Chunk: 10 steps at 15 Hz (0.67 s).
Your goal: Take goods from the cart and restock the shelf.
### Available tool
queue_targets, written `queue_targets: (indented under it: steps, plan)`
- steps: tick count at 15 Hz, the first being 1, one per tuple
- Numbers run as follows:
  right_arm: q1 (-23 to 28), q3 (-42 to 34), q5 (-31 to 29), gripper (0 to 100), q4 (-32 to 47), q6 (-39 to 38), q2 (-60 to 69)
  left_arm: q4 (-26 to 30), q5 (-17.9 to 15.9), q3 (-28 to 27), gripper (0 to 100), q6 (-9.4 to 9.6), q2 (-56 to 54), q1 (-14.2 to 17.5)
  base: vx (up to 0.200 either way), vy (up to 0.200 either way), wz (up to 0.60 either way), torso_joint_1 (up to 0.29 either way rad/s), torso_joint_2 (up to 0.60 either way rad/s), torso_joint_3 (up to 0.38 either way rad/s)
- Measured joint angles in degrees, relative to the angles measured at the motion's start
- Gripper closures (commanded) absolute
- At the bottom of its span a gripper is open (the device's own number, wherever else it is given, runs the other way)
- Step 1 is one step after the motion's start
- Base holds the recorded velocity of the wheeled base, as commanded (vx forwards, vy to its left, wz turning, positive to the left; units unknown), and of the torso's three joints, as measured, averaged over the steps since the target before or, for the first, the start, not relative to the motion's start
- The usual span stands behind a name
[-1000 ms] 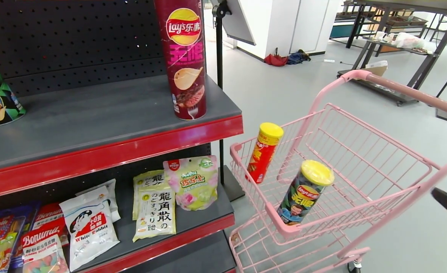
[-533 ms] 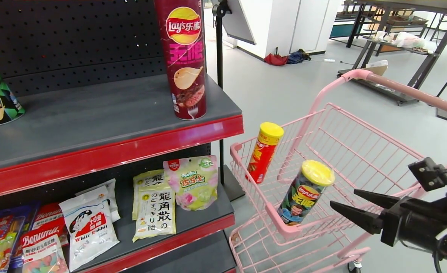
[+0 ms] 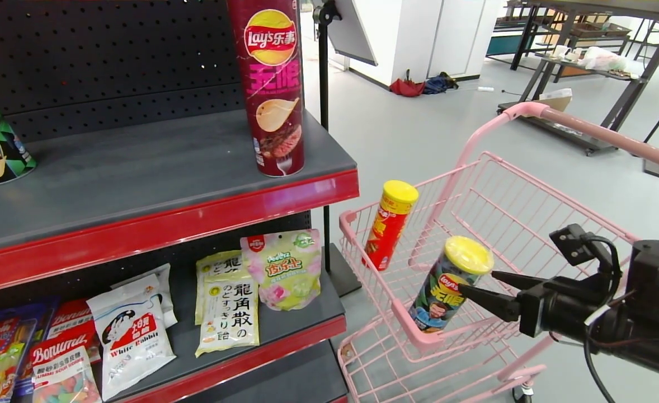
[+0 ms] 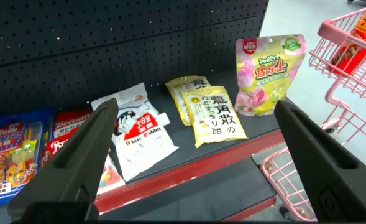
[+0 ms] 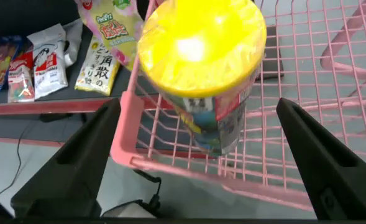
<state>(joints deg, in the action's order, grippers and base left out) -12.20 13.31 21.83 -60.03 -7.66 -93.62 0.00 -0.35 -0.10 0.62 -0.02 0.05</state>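
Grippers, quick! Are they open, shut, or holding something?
Left gripper: open, holding nothing.
Right gripper: open, holding nothing, right by the yellow-lidded can.

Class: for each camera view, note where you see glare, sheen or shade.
Right wrist view: a washed-out glare patch on the can's yellow lid, which sits between open jaws. Head view: a pale sheen along the upper shelf's red edge near its right end. Left wrist view: the pegboard behind the snack bags looks dim, with no highlights.
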Motion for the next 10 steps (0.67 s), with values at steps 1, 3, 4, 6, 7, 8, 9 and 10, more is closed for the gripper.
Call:
queue_targets:
  steps: [1, 3, 4, 6, 7, 8, 9, 10]
  plan:
    - [0.0, 0.24, -0.05, 0, -2.97, 0.05, -2.4, 0.0, 0.0, 0.0, 0, 0.0, 0.0, 0.0, 0.0, 0.0, 0.0, 0.0, 0.0, 0.0]
    - [-0.11, 0.57, -0.05, 0, -8.37, 0.11, -6.84, 0.0, 0.0, 0.0, 0, 0.0, 0.0, 0.0, 0.0, 0.0, 0.0, 0.0, 0.0, 0.0]
    - [-0.2, 0.94, -0.05, 0, -10.7, 0.11, -9.16, 0.0, 0.0, 0.0, 0, 0.0, 0.0, 0.0, 0.0, 0.0, 0.0, 0.0, 0.0, 0.0]
    - [-0.41, 1.87, -0.02, 0, -13.65, 0.11, -12.82, 0.0, 0.02, 0.0, 0, 0.0, 0.0, 0.02, 0.0, 0.0, 0.0, 0.0, 0.0, 0.0]
    - [-0.66, 2.54, 0.0, 0, -14.01, 0.05, -14.15, 0.0, 0.0, 0.0, 0, 0.0, 0.0, 0.02, 0.0, 0.0, 0.0, 0.0, 0.0, 0.0]
    - [-0.94, 3.24, -0.02, 0, -13.96, 0.02, -15.19, 0.0, 0.0, 0.0, 0, 0.0, 0.0, 0.02, 0.0, 0.0, 0.0, 0.0, 0.0, 0.0]
    - [-1.22, 4.24, -0.05, 0, -14.12, 0.0, -16.08, 0.0, 0.0, 0.0, 0, 0.0, 0.0, 0.0, 0.0, 0.0, 0.0, 0.0, 0.0, 0.0]
    - [-1.49, 5.27, -0.07, 0, -14.04, 0.0, -17.02, 0.0, 0.0, 0.0, 0, 0.0, 0.0, -0.02, 0.0, 0.0, 0.0, 0.0, 0.0, 0.0]
